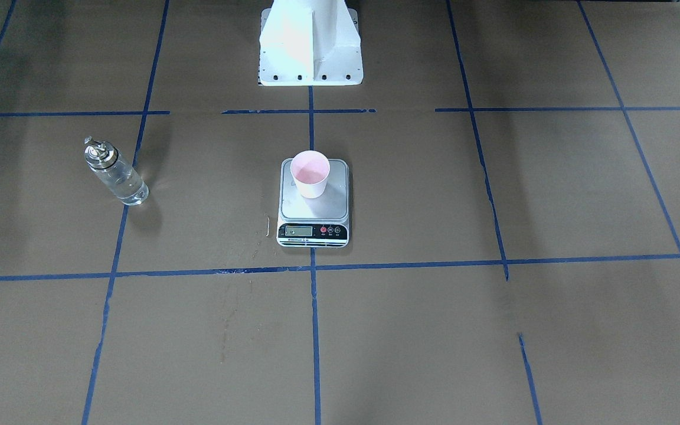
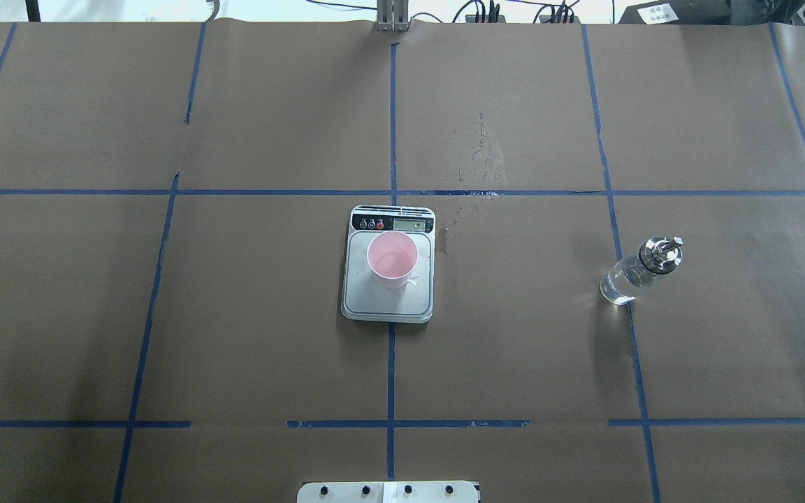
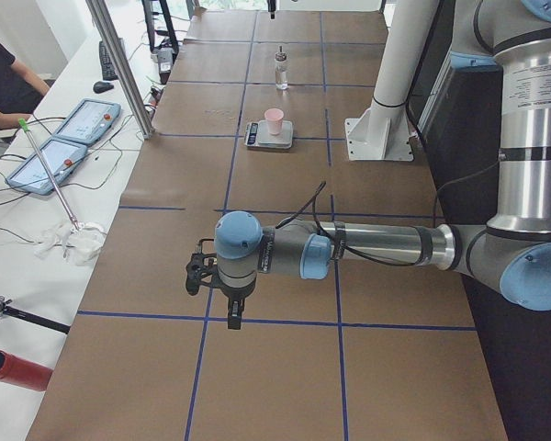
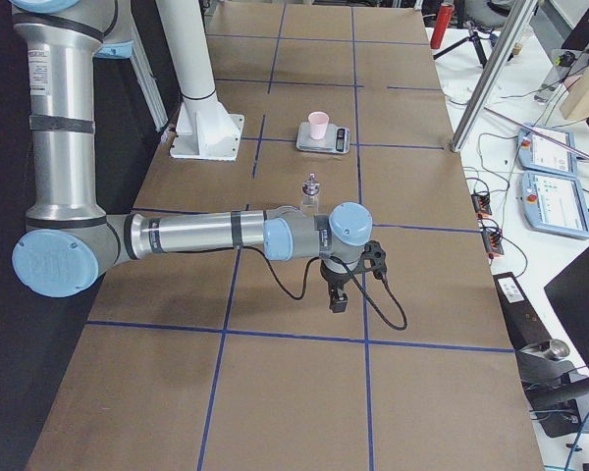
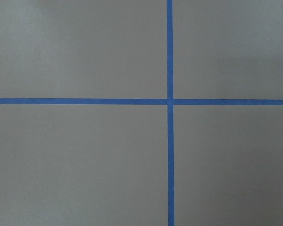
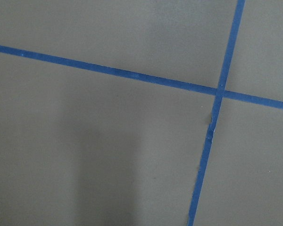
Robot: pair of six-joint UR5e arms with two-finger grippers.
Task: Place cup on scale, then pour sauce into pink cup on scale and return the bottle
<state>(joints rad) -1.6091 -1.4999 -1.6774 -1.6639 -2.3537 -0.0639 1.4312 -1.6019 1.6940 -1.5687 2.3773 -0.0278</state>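
at the middle of the table point(image 2: 165, 314), the cup point(image 2: 392, 260) stands upright on the scale point(image 2: 374, 304), near the middle of its plate, so anything poured in gets weighed. well apart, on the robot's right side, the bottle point(image 2: 636, 274) stands upright and ungripped, with clear sauce point(image 1: 127, 188) showing through the glass. the left gripper point(image 3: 234, 312) and right gripper point(image 4: 339, 297) hang over bare paper at opposite table ends, far from both objects, with nothing in them. how wide either pincer stands i cannot tell. whether the cup already holds sauce is unclear, so pouring may be ahead or done.
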